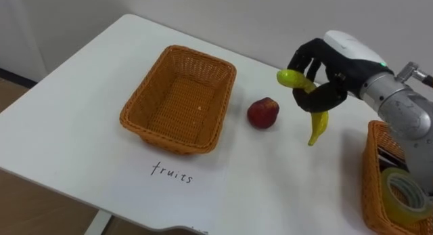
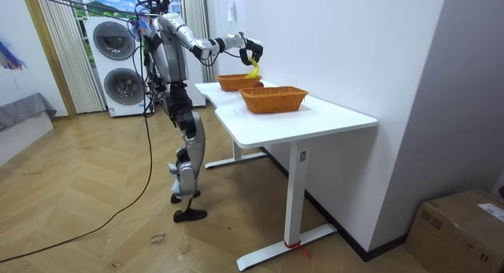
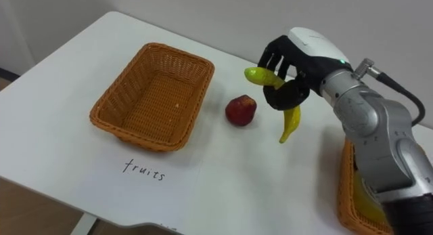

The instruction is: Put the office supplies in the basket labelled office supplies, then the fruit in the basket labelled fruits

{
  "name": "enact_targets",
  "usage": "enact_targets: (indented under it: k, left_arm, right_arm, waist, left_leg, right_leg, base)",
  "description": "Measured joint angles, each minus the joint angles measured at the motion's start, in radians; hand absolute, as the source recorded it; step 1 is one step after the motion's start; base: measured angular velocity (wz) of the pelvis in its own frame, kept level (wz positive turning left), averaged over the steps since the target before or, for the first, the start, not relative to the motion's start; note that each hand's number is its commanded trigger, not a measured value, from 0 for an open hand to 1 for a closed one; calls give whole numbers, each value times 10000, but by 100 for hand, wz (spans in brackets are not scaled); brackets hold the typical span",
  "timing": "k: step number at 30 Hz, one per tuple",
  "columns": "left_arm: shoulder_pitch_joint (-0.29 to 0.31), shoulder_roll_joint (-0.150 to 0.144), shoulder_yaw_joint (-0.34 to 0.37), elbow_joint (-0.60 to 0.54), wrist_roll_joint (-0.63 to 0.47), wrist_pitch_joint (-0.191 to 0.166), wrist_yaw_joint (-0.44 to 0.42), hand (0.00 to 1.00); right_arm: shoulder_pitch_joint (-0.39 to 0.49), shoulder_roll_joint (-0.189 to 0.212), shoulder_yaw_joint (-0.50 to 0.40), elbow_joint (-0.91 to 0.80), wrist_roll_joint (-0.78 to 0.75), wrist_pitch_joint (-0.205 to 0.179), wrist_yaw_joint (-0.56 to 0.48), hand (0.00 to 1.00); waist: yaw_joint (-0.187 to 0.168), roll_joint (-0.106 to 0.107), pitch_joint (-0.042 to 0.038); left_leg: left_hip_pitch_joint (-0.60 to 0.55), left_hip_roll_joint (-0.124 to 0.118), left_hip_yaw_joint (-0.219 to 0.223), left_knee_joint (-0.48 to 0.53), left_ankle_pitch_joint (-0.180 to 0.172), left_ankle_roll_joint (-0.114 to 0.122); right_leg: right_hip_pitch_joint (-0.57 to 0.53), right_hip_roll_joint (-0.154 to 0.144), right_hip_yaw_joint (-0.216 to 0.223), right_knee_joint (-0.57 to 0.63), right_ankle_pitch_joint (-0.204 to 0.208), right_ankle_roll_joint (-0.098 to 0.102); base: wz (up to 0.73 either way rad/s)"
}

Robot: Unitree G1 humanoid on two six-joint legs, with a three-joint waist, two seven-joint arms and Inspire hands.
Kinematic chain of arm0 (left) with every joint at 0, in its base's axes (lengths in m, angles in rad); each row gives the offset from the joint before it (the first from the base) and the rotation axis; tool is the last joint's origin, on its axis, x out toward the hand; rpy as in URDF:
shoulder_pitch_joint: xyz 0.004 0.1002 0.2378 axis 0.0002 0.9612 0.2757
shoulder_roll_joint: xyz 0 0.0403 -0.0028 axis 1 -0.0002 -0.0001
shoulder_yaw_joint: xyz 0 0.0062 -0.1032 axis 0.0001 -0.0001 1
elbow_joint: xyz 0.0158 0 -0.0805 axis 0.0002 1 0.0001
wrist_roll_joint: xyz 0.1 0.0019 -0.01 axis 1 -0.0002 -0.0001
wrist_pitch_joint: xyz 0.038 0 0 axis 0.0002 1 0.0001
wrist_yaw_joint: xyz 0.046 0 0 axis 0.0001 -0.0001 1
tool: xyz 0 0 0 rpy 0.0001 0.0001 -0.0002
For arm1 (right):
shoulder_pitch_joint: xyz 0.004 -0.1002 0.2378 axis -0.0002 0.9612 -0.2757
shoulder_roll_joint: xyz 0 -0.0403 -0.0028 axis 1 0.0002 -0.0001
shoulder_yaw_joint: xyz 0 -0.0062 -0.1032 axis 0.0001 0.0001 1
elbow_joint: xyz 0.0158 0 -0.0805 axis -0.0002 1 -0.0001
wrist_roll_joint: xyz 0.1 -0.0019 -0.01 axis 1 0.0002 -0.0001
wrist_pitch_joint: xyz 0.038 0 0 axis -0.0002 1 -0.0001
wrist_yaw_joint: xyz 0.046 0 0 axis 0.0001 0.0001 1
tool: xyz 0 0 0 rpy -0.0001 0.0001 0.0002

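presently stationed at the far end of a white table, set against a plain white wall. underfoot, a herringbone wood floor. behind, stacked washing machines; at the room view's right, a cardboard box. smooth, level, mostly bare top: little to snag a low carry.

placed toward the left of the top: empty wicker fruit basket, with a handwritten label on the tabletop just in front, evidently to mark the destination. placed at the right edge: second wicker basket, already holding a roll of yellowish tape, hence judged the office-supplies side.

raised above the table between the two baskets: right hand, fingers and thumb curled round a banana. gripped at the upper part, greenish end poking out to the left, longer end hanging down clear of the surface and apart from everything else. held high, presumably to clear the fruit basket's rim on the way left.

resting on the table near the fruit basket's right side, not touching it: red apple, not yet sorted.

next in order, by judgement: carry leftward past the apple, lower into the fruit basket, release.
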Motion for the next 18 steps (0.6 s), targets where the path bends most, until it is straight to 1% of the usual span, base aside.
enact_targets:
  k: [3,5,7,8,9,12,14,15,16,17,18]
  left_arm:
    - [-15,8,-81,-7,-3,1,-8,0]
    - [-12,14,-172,-6,-4,8,-1,0]
    - [-5,9,-269,-4,-2,16,4,0]
    - [-20,8,-288,-5,18,15,10,0]
    - [-46,8,-273,-5,134,15,26,0]
    - [-73,10,-277,-6,228,9,34,0]
    - [-136,27,-280,-8,231,-14,22,0]
    - [-143,28,-280,-9,230,-26,21,0]
    - [-145,30,-285,-13,231,-46,16,0]
    - [-145,30,-282,-13,230,-74,11,0]
    - [-144,34,-283,-12,229,-89,10,0]
  right_arm:
    - [-1,0,28,-168,-1,-1,1,100]
    - [-3,5,133,-294,-25,104,4,100]
    - [-14,7,209,-365,-34,129,2,100]
    - [-21,7,287,-366,-61,167,-1,100]
    - [-99,7,457,-366,-159,215,2,100]
    - [-485,9,909,-366,-435,205,9,100]
    - [-675,16,1130,-389,-481,215,7,100]
    - [-695,22,1183,-398,-479,210,6,100]
    - [-696,32,1303,-460,-478,209,5,100]
    - [-696,74,1379,-521,-477,202,5,100]
    - [-698,107,1385,-527,-477,198,5,100]
  waist:
    - [27,-75,14]
    - [78,-143,33]
    - [157,-165,32]
    - [306,-178,22]
    - [360,-196,16]
    - [392,-195,21]
    - [617,-196,22]
    - [636,-196,22]
    - [741,-198,23]
    - [887,-215,36]
    - [908,-226,49]
  left_leg:
    - [-10,-1,-3,0,0,1]
    - [-21,-2,-1,2,0,3]
    - [-29,-6,-10,2,0,4]
    - [-29,-7,-35,-11,1,4]
    - [-29,-4,-34,-33,1,4]
    - [-36,-2,-56,-43,2,3]
    - [-1,4,-34,-72,1,3]
    - [8,4,-27,-72,1,3]
    - [33,4,-13,-60,1,3]
    - [42,3,-28,-58,1,4]
    - [38,3,-40,-58,2,4]
  right_leg:
    - [-18,-3,-2,15,0,0]
    - [-29,-6,-13,19,0,1]
    - [-34,-10,-22,19,1,1]
    - [-43,-2,2,17,1,1]
    - [-54,4,4,16,0,2]
    - [-57,12,-9,4,0,2]
    - [-52,19,-4,-2,0,2]
    - [-44,19,-4,-1,0,2]
    - [-40,16,-7,0,0,2]
    - [-41,15,-2,0,0,2]
    - [-40,13,-6,0,0,2]
  base:
    - [0]
    - [0]
    - [0]
    - [0]
    - [0]
    - [0]
    - [0]
    - [0]
    - [0]
    - [0]
    - [0]
